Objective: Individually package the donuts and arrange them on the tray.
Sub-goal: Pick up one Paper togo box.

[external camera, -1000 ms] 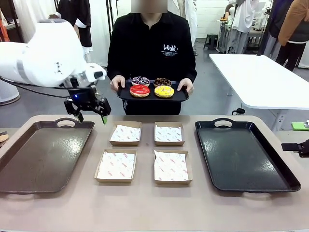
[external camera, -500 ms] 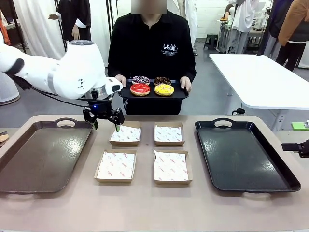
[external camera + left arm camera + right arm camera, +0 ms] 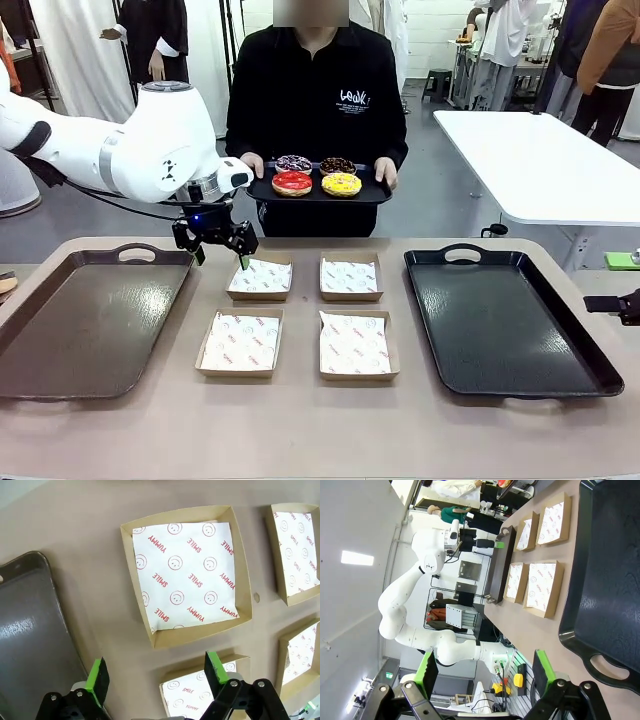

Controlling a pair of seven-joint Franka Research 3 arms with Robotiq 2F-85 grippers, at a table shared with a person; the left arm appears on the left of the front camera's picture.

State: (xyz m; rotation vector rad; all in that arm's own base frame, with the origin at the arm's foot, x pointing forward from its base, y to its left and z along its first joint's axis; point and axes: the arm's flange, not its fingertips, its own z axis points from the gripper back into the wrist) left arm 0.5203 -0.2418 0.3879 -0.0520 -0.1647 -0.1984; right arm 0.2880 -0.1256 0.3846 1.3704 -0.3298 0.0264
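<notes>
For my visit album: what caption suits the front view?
Open left gripper hovers near four paper-lined boxes as a person holds out a small tray of four donuts.

Red "SMILE" and "YUMMY" cover the white paper liner (image 3: 185, 575) of the square brown cardboard box (image 3: 200, 628); the white chest print on the person's black sweatshirt (image 3: 352, 98) is only partly legible.

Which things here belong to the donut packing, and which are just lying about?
Job: four donuts on the person's tray, four paper-lined boxes, brown tray, black tray, open left gripper.
Lying about: white side table, green item at far right.
</notes>
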